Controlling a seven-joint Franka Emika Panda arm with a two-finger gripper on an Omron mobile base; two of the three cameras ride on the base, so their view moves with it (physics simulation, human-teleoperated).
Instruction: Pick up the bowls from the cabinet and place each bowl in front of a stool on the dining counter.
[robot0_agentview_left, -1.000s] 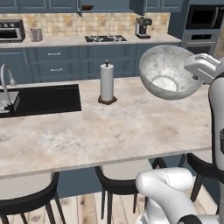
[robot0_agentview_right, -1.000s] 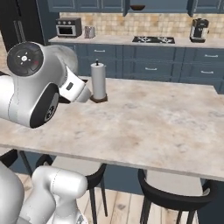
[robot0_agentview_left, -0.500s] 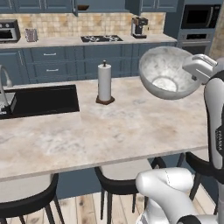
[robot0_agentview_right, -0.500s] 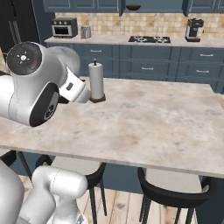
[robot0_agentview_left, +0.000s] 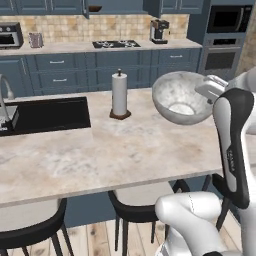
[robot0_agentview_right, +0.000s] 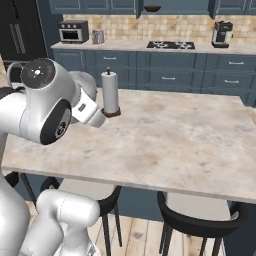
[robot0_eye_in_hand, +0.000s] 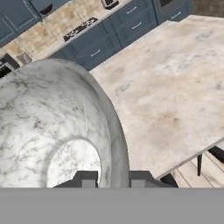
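Note:
My gripper (robot0_eye_in_hand: 114, 179) is shut on the rim of the grey-white marbled bowl (robot0_eye_in_hand: 52, 127), one finger inside and one outside. In the left base view the bowl (robot0_agentview_left: 181, 97) hangs tilted above the right part of the dining counter (robot0_agentview_left: 110, 150), with the gripper (robot0_agentview_left: 204, 91) at its right rim. The dark brown wooden bowl (robot0_agentview_left: 95, 8) rests on the shelf of the cabinet (robot0_agentview_left: 122, 6) on the far wall, and it shows as a brown bowl (robot0_agentview_right: 152, 8) in the right base view too. Black stools (robot0_agentview_left: 142, 202) (robot0_agentview_right: 200, 220) stand tucked under the counter's near edge.
A paper towel holder (robot0_agentview_left: 119, 95) stands mid-counter, left of the held bowl. The black sink (robot0_agentview_left: 50, 114) with its faucet (robot0_agentview_left: 5, 95) lies at the counter's left. On the back counter are a gas hob (robot0_agentview_left: 116, 44) and a coffee machine (robot0_agentview_left: 159, 31).
The whole scene has shifted slightly left, so the base has moved a little. The held bowl has come down somewhat toward the dining counter.

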